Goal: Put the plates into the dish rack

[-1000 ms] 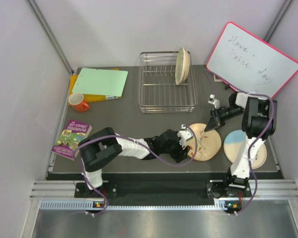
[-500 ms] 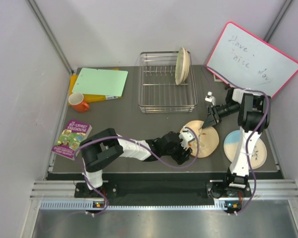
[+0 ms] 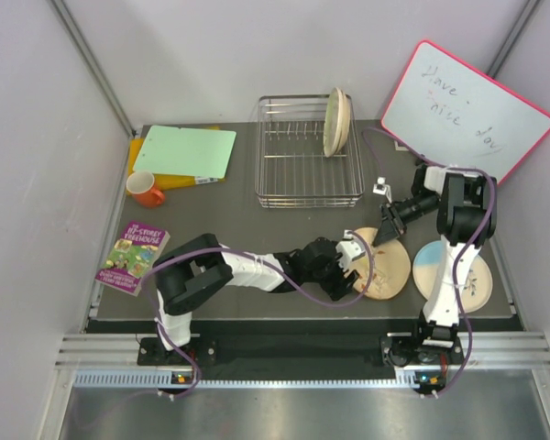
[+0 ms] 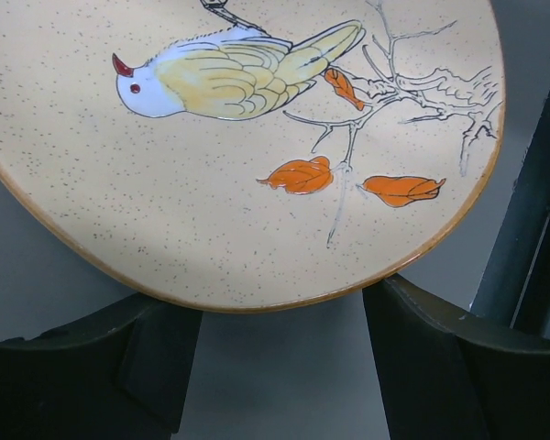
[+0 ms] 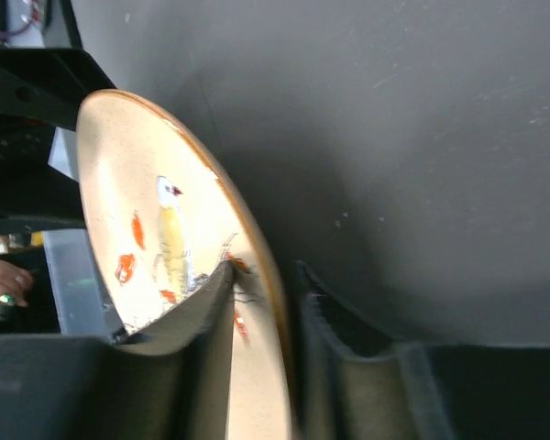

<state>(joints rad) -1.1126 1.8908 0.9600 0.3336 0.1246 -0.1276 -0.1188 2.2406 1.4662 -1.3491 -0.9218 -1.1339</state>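
Nearly a handoff: the bird plate (image 3: 390, 270) sits between both arms, at 5 o'clock from the dish rack (image 3: 307, 197).
Seen from above, the right gripper (image 3: 390, 225) is on the plate's 12 o'clock rim and the left gripper (image 3: 356, 255) is at its 9 o'clock edge. Both are about equally near, but only the right one has the rim between its fingers. In the right wrist view one finger (image 5: 197, 348) lies against the painted face and the other stands behind the rim across a thin dark gap, so I cannot tell whether it truly pinches. The left fingers (image 4: 440, 367) are spread wide with the rim over the gap between them, clamping nothing. The plate looks tipped up off the table. The rack lies toward 11 o'clock, with a cream plate (image 3: 336, 121) upright at its far right, so the carry likely goes that way, rim first.
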